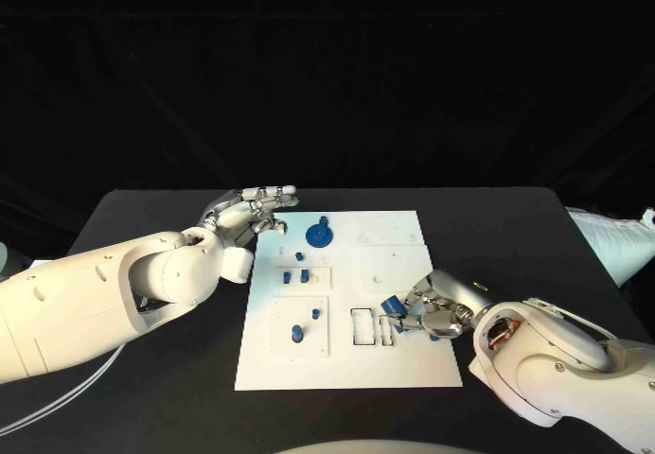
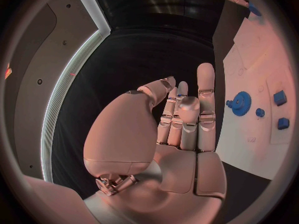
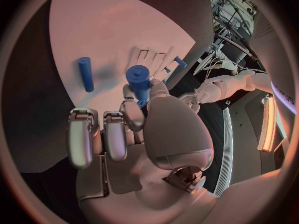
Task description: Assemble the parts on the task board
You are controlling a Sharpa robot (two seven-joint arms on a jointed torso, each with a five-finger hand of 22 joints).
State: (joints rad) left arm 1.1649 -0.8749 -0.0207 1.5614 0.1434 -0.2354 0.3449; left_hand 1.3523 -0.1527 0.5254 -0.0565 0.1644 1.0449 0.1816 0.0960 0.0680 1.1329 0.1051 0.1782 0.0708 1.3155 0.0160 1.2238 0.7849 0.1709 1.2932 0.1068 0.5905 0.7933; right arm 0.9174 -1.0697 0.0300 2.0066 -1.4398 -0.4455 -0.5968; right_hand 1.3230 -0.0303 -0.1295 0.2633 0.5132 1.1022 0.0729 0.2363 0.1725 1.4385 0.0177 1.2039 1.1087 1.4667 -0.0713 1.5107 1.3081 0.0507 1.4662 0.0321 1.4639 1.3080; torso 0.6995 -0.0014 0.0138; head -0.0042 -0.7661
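**Right hand holds a blue part over the board's near right; left hand waits at the far left corner**

The white task board [image 1: 396, 364] lies in the middle of the black surface [image 1: 136, 218]. The right hand [image 1: 434, 310] sits at the board's right edge, about four o'clock from the board's centre, and pinches a blue cylindrical part [image 1: 393, 306] between thumb and a finger. In the right wrist view the same part [image 3: 138, 79] stands upright above the fingertips, its wider cap on top, while the other fingers [image 3: 81, 139] are curled down beside it. The held part is just above the pair of narrow rectangular slots [image 1: 373, 326] near the board's near right; whether it touches the board I cannot tell.

The left hand [image 1: 253, 210] is at the board's far left corner, roughly eleven o'clock from centre. Its fingers are drawn in close together; in the left wrist view a small fleck of blue shows between the fingertips [image 2: 177, 92], but I cannot tell whether the hand is grasping anything.

On the board, a blue gear [image 1: 320, 234] lies at about twelve o'clock, near the left hand. Small blue pieces [image 1: 295, 277] stand left of centre, and another blue peg [image 1: 296, 333] stands in the near left panel at about seven o'clock. In the right wrist view a loose blue cylinder [image 3: 85, 73] stands upright on the board, apart from the hand.
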